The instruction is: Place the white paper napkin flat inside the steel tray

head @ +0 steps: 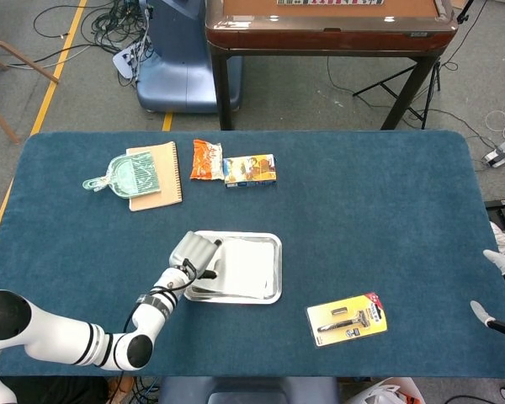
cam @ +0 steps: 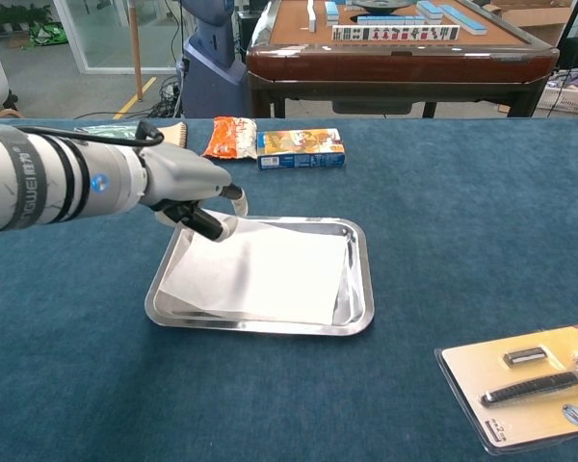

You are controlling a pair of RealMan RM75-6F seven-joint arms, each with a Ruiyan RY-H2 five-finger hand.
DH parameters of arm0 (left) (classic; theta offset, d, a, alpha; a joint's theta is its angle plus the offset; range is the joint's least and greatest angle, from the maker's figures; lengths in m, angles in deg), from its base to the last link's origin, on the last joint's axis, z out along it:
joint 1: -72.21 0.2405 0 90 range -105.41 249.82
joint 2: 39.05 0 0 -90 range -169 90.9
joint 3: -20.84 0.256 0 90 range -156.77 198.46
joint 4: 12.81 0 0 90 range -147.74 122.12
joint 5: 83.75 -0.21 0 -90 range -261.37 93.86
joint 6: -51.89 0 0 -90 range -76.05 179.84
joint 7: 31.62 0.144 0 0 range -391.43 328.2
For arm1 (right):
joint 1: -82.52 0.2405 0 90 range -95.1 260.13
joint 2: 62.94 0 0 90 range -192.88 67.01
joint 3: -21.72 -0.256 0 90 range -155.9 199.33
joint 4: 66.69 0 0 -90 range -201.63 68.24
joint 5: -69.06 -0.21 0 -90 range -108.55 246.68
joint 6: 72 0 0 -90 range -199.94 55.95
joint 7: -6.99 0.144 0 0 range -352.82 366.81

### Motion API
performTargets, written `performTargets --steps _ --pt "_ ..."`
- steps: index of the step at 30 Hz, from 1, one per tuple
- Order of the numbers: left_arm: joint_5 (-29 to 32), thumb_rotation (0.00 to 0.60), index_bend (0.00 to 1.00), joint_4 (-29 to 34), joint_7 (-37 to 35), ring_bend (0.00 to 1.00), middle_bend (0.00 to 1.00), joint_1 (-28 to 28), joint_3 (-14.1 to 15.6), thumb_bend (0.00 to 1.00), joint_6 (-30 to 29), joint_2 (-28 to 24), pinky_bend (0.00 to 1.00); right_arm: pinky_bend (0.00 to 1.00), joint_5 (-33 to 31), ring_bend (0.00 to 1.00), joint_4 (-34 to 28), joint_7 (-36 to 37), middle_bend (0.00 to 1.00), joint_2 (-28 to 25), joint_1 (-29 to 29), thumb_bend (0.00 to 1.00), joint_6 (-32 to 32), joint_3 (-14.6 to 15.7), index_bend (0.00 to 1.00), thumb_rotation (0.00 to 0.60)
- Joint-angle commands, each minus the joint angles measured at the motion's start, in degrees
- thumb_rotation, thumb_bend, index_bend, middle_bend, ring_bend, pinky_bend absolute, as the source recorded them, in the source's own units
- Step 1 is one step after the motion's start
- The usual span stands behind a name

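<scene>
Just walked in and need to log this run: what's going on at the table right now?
The left robot hand is over the far-left corner of the steel tray, fingers curled, by the edge of the white paper napkin. The napkin lies spread flat inside the tray. The right robot hand sits idle at the table's right edge, holding nothing.

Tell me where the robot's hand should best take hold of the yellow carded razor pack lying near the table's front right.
Probably the yellow carded razor pack by its bare card edge nearest the steel tray. It lies flat, so a pinch from the side at that free corner suits better than the raised blister. The right hand is nearer.
</scene>
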State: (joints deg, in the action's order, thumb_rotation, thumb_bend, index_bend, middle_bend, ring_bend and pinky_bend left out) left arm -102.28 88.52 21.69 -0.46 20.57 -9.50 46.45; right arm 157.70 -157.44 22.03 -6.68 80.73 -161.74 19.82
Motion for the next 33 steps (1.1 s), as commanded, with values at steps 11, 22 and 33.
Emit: performTargets --steps 11,22,33 --pt "1.38 0.178 0.15 -7.51 0.70 1.00 1.00 1.20 -0.65 0.52 1.60 2.63 1.00 0.11 -0.19 0.10 -0.17 -0.17 0.20 -0.12 -0.33 0.24 -0.23 0.09 0.16 0.600" --pt "4.41 0.204 0.15 -9.33 3.88 1.00 1.00 1.05 -0.41 0.52 2.40 3.75 1.00 0.11 -0.20 0.10 0.02 -0.06 0.20 0.01 -0.36 0.24 -0.16 0.11 0.16 0.600" --pt "5.54 0.207 0.16 -7.45 5.59 1.00 1.00 1.10 -0.69 0.52 1.87 2.97 1.00 0.11 -0.39 0.10 0.29 0.22 0.20 0.03 -0.55 0.24 -0.17 0.14 0.16 0.600"
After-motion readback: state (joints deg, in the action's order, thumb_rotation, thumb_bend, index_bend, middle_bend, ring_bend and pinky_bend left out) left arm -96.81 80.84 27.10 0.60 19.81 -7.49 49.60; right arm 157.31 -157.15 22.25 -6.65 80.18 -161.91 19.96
